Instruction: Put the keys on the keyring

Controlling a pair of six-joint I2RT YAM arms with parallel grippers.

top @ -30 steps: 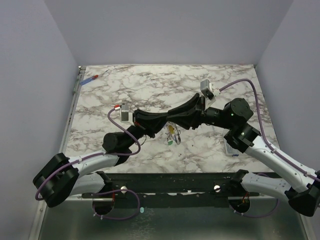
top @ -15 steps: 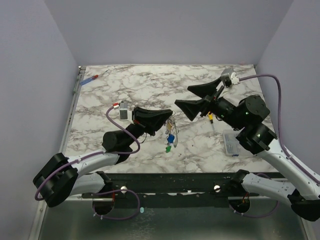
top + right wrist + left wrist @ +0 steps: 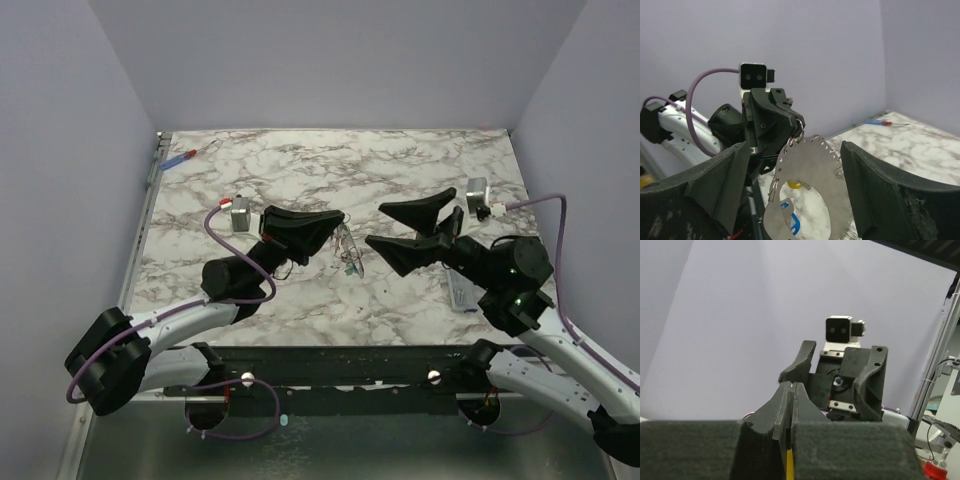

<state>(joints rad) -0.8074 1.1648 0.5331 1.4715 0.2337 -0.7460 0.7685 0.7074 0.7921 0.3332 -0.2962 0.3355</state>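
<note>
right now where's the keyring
In the top view the keyring is near the middle of the table, pinched at the tip of the left gripper, with the open right gripper just to its right.

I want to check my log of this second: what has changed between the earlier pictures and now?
The right gripper drew back from the left gripper toward the right, jaws open wide. The left gripper stayed shut on the keyring and shifted it slightly upward in the top view, the keys dangling. The screwdriver at the far left corner did not move.
</note>
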